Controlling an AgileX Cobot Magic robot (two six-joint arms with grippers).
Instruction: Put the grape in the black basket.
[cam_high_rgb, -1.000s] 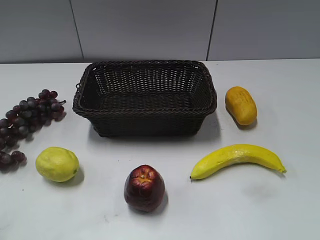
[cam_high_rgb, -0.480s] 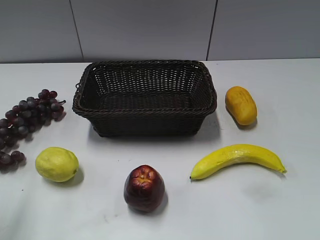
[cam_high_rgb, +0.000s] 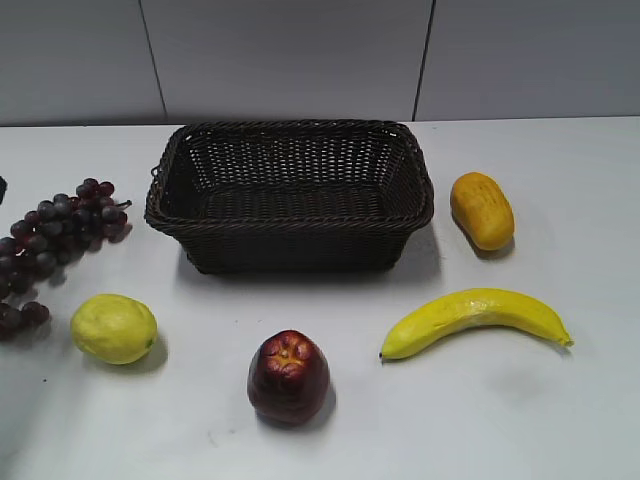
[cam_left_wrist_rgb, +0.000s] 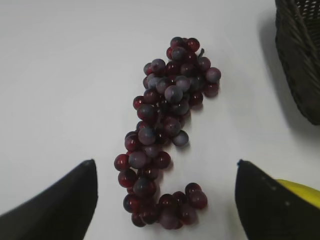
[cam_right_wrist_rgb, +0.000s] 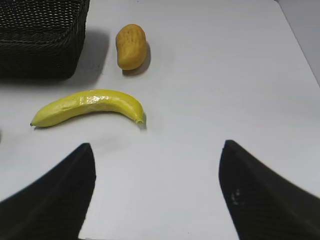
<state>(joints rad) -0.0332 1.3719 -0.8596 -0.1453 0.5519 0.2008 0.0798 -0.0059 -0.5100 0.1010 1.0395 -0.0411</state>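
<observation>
The grape (cam_high_rgb: 62, 232), a long dark purple-red bunch, lies on the white table at the far left, to the left of the black basket (cam_high_rgb: 290, 222). In the left wrist view the grape (cam_left_wrist_rgb: 167, 100) lies straight below my open left gripper (cam_left_wrist_rgb: 164, 162). Its lower end sits between the two spread fingers, which do not touch it. The basket's corner (cam_left_wrist_rgb: 300, 55) shows at the top right of that view. The basket is empty. My right gripper (cam_right_wrist_rgb: 157, 145) is open and empty above bare table, with the basket (cam_right_wrist_rgb: 40, 45) at its far left.
A yellow lemon (cam_high_rgb: 113, 328), a dark red apple (cam_high_rgb: 288, 376) and a banana (cam_high_rgb: 475, 318) lie in front of the basket. An orange-yellow fruit (cam_high_rgb: 481, 210) lies to its right. A grey wall stands behind the table.
A dark sliver of the left arm has appeared at the left edge of the exterior view, with a faint shadow at the bottom left. The fruits and basket have not moved.
</observation>
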